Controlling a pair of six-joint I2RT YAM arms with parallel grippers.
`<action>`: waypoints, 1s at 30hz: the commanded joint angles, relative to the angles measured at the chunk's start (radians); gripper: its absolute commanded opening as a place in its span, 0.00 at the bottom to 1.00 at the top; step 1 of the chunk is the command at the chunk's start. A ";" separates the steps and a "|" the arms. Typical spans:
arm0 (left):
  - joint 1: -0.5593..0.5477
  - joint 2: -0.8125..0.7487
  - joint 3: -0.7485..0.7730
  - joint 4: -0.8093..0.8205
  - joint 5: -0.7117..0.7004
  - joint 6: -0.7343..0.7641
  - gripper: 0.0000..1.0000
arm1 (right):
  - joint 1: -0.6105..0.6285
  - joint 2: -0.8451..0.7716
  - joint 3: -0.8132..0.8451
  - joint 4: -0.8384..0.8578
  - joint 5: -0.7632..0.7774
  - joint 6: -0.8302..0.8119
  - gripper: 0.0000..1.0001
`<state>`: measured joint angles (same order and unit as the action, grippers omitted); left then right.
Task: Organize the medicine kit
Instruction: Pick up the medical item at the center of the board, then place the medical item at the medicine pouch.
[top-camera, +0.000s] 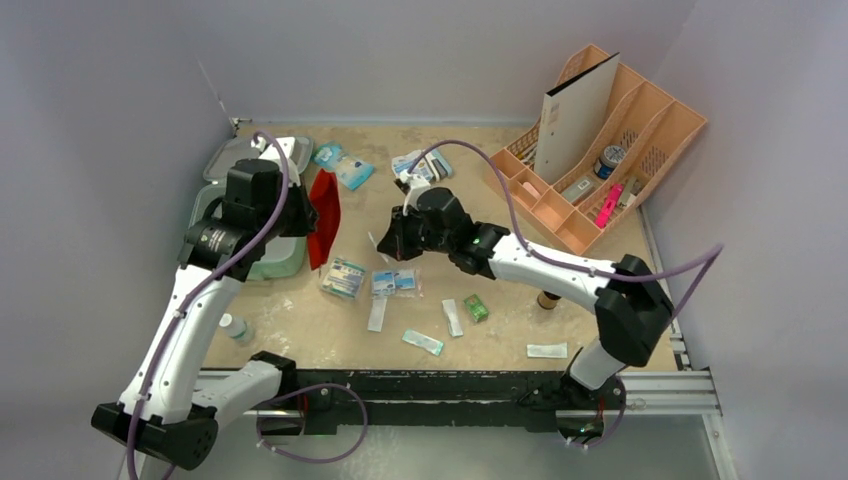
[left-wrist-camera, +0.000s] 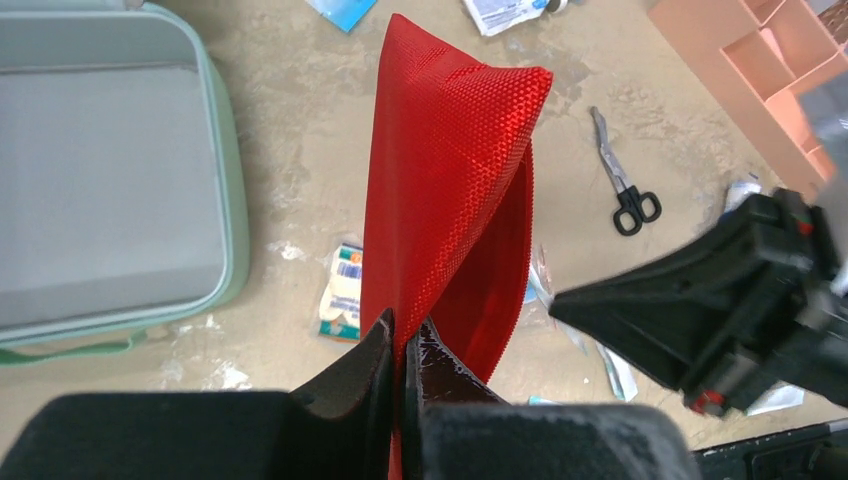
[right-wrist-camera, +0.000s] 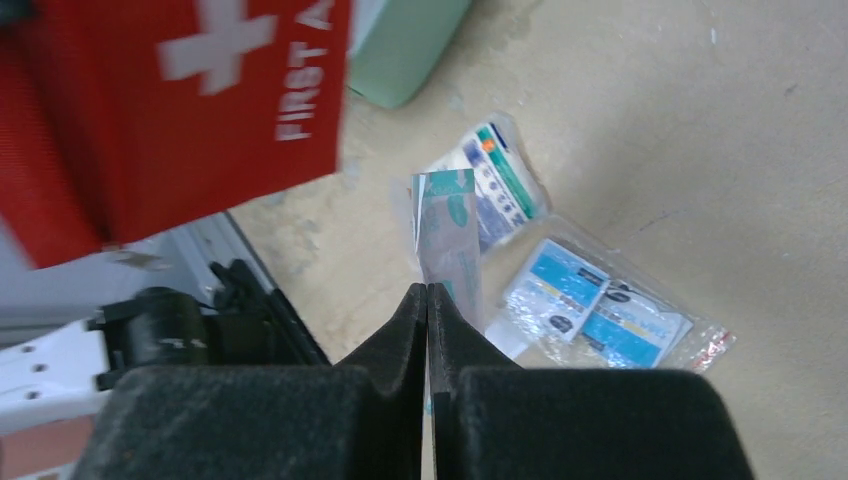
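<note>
The mint-green medicine kit (top-camera: 262, 255) lies open at the table's left; its grey inside (left-wrist-camera: 100, 190) holds nothing that I can see. My left gripper (left-wrist-camera: 405, 332) is shut on the edge of the red first aid pouch (left-wrist-camera: 450, 180) and holds it upright above the table, right of the kit (top-camera: 325, 215). My right gripper (right-wrist-camera: 428, 292) is shut on a thin teal-printed strip packet (right-wrist-camera: 448, 225), raised over the table just right of the pouch (right-wrist-camera: 170, 120). In the top view the right gripper (top-camera: 384, 244) is close to the pouch.
Several flat packets (top-camera: 345, 277) lie mid-table, with a small green box (top-camera: 476, 307) and a brown vial (top-camera: 548, 298). Scissors (left-wrist-camera: 626, 195) lie farther back. A peach slotted organizer (top-camera: 640, 130) stands at back right. A small white bottle (top-camera: 236, 329) sits near the left front edge.
</note>
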<state>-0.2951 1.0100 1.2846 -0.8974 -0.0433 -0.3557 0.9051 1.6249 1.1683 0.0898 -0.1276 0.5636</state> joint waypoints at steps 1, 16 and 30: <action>-0.001 0.036 0.007 0.118 0.039 -0.015 0.00 | 0.005 -0.103 0.001 0.034 0.003 0.109 0.00; -0.001 0.148 -0.054 0.210 0.121 -0.043 0.00 | 0.006 -0.211 -0.060 0.310 0.029 0.280 0.00; -0.001 0.129 -0.103 0.232 0.162 -0.042 0.00 | 0.006 0.007 0.078 0.465 0.018 0.497 0.00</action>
<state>-0.2951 1.1557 1.1816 -0.7177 0.0853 -0.3836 0.9085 1.6165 1.1790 0.4835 -0.1196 0.9897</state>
